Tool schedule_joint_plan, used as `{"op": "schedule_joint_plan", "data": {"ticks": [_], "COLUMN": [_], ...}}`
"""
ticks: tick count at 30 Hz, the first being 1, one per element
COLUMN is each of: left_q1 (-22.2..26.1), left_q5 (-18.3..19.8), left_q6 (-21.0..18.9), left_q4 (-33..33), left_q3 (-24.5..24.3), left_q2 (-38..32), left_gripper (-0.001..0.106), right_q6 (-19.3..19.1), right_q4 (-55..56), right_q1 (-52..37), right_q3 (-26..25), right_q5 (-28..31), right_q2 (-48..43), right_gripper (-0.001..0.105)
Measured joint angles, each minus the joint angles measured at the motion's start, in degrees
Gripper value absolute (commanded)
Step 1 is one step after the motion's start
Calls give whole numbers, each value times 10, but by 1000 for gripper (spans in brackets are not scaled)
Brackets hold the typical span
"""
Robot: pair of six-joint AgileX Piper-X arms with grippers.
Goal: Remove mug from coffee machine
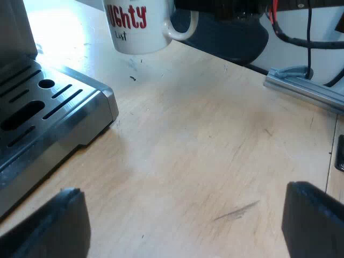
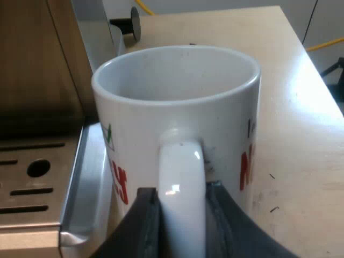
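Observation:
A white mug [image 2: 177,97] with red lettering is empty and upright beside the espresso machine's drip tray [image 2: 32,177], off its grate. My right gripper [image 2: 181,215] is shut on the mug's handle [image 2: 181,177], one finger against each side. From my left wrist view the mug [image 1: 137,27] shows farther off, past the drip tray's corner [image 1: 105,99], with the right gripper [image 1: 226,8] at its handle. I cannot tell whether the mug rests on the table or hangs just above it. My left gripper [image 1: 185,226] is open above bare wood, holding nothing.
The slotted steel drip tray [image 1: 48,107] borders the wooden table [image 1: 204,150]. A metal rail [image 1: 306,88] lies at the table's edge beyond the left gripper. A dark round part [image 2: 131,24] sticks out by the machine's side. The table's edge [image 2: 301,32] runs past the mug.

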Motion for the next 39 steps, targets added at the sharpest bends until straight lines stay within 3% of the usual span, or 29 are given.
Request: {"op": "schedule_joint_plan", "data": {"ticks": [3,5,11,17,39], "left_q1": [0,0,0,0,0], "left_q5": [0,0,0,0,0], "left_q6": [0,0,0,0,0], "left_q4": [0,0,0,0,5], "left_q3": [0,0,0,0,0], "left_q2": [0,0,0,0,0], "left_gripper": [79,79,79,79,79], "right_q6": [0,-9,-43,-45,-77], "right_q4": [-18,-92,-166,-230,-543], "right_q1": [-13,-26,-29,-29,-57], "right_q3": [13,52,99,135,134], "right_q5": [-19,-40,-41,-41,-24], "right_q2": [0,0,0,35,313], "right_gripper": [0,0,0,0,0]}}
